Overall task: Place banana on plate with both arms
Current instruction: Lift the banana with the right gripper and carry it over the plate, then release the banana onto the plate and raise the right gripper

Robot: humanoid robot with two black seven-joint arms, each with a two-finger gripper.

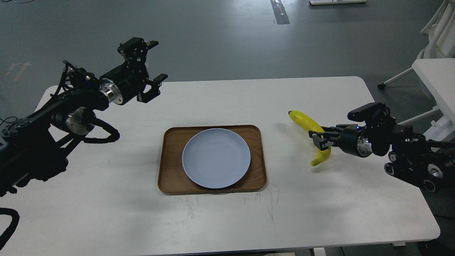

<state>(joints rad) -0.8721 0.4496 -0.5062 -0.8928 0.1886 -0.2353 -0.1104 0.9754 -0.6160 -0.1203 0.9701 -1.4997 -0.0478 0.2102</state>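
Observation:
A curved yellow banana [308, 125] is at the right of the white table, held a little above it. My right gripper [320, 139] is shut on the banana's middle, coming in from the right. A round pale blue-grey plate [216, 158] lies empty on a brown wooden tray [170, 167] in the table's middle, left of the banana. My left gripper [153, 67] is open and empty, raised over the table's far left, well away from the plate and the banana.
The white table [227, 220] has faint scuff marks in front of the tray. A second white table and white chair legs [433, 71] stand off to the right, beyond the table's edge. Grey floor lies behind.

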